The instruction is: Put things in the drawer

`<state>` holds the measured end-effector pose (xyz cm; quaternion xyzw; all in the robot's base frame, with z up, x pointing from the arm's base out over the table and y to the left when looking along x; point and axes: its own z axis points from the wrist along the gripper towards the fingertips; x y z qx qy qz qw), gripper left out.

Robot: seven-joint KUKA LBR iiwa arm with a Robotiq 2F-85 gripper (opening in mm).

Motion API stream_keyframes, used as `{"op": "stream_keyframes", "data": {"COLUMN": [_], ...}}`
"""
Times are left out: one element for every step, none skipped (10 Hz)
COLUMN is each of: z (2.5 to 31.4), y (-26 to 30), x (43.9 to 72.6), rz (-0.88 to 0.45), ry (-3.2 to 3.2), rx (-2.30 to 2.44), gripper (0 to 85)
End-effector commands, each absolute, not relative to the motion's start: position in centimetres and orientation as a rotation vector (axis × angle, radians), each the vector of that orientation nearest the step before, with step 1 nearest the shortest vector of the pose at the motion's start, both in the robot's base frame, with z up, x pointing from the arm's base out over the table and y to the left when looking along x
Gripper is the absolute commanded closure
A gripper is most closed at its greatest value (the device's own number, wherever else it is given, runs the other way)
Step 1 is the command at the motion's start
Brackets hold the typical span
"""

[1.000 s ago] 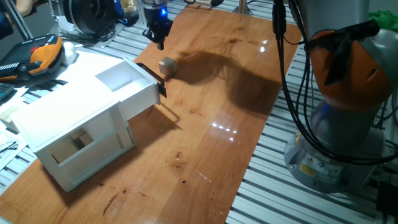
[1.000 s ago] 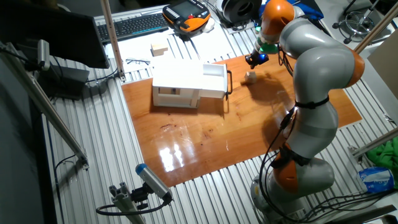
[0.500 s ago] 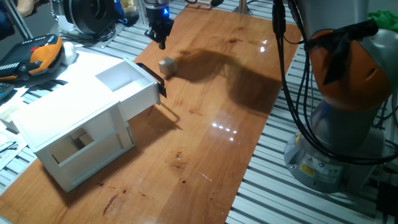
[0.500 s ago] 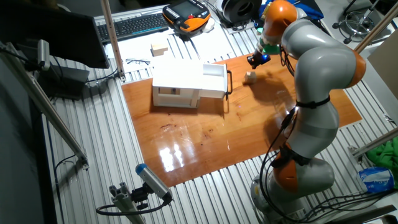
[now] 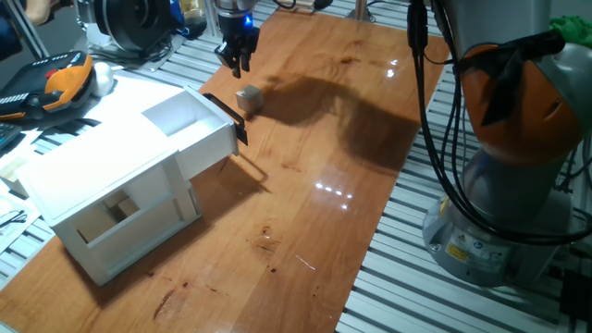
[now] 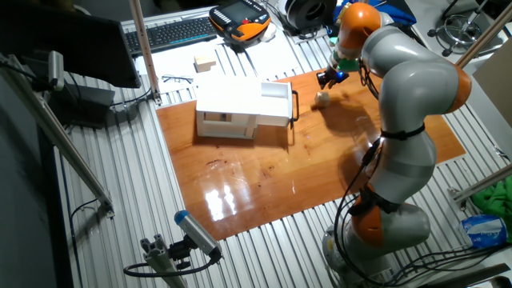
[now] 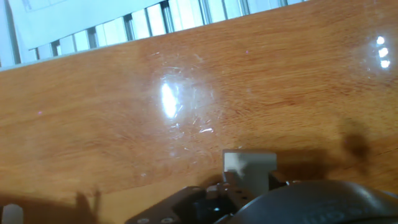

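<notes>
The small pale beige cube (image 5: 248, 97) lies on the wooden table just beyond the drawer's front; it also shows in the other fixed view (image 6: 322, 98) and low in the hand view (image 7: 249, 167), partly cut off by the hand's dark body. The white drawer (image 5: 189, 127) stands pulled out of the white cabinet (image 5: 102, 190), its black bar handle (image 5: 226, 115) facing the cube; its tray looks empty. My gripper (image 5: 237, 62) hangs above the table a little behind the cube, apart from it, its fingers slightly spread and holding nothing. The gripper also shows in the other fixed view (image 6: 329, 78).
The cabinet's lower compartment (image 5: 120, 215) holds a pale block. An orange-and-black pendant (image 5: 57, 81) and cables lie on the slatted bench behind the cabinet. A keyboard (image 6: 172, 32) and a small wooden block (image 6: 205, 63) lie off the table. The arm's base (image 5: 518, 139) stands at the right.
My gripper has shifted slightly away from the cube, and its fingers have spread a little. The cube and the drawer have not moved.
</notes>
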<state>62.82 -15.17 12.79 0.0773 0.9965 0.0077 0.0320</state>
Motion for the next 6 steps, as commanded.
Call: {"op": "stream_keyframes", "data": {"z": [12.8,12.6,12.4,12.0,11.5,11.2], "y": [-15.2,-15.2,-15.3,-15.4,-15.4,-15.4], "x": [62.8,62.8,62.7,62.6,62.5,62.4], "rz": [0.007,-0.008,0.002,0.013,0.023,0.025], "ry": [3.071,3.065,3.056,3.056,3.050,3.048], "rx": [0.193,0.156,0.147,0.135,0.133,0.133], "gripper": [34.0,34.0,34.0,34.0,34.0,34.0]}}
